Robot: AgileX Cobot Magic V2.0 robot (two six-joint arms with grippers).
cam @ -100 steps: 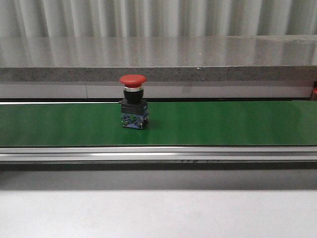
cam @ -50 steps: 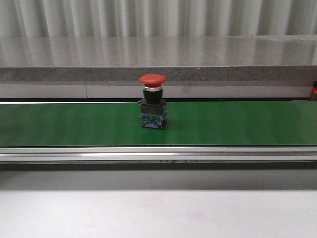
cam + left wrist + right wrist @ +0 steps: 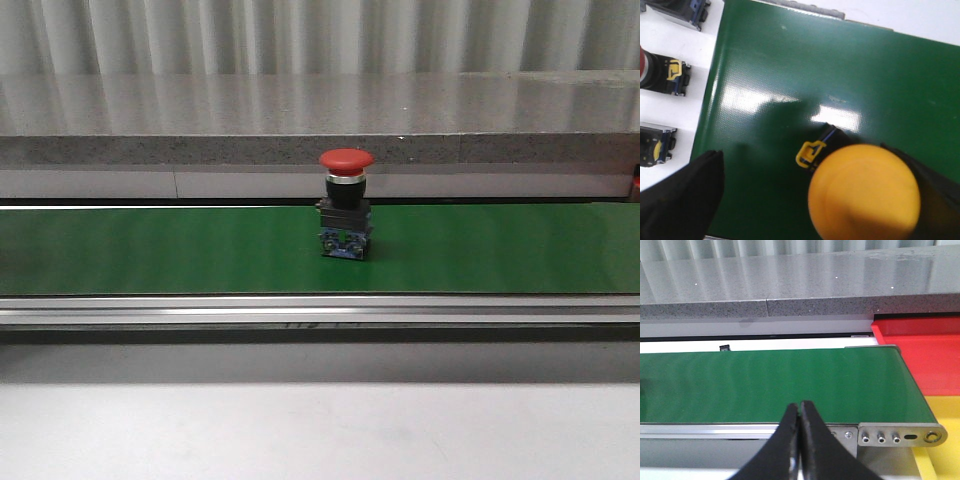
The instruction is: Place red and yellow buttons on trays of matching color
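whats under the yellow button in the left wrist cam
The green belt lies beneath the yellow button, which sits between the left gripper fingers. Its wide cap hides most of its body and any contact with the belt.

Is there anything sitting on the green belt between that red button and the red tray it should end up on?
Nothing visible. The red button stands alone on the green belt, and the right wrist view shows bare belt up to the red tray at its end.

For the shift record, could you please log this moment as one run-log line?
red button: upright on green belt | left gripper: open around yellow button | right gripper: shut, empty | red tray: no button seen
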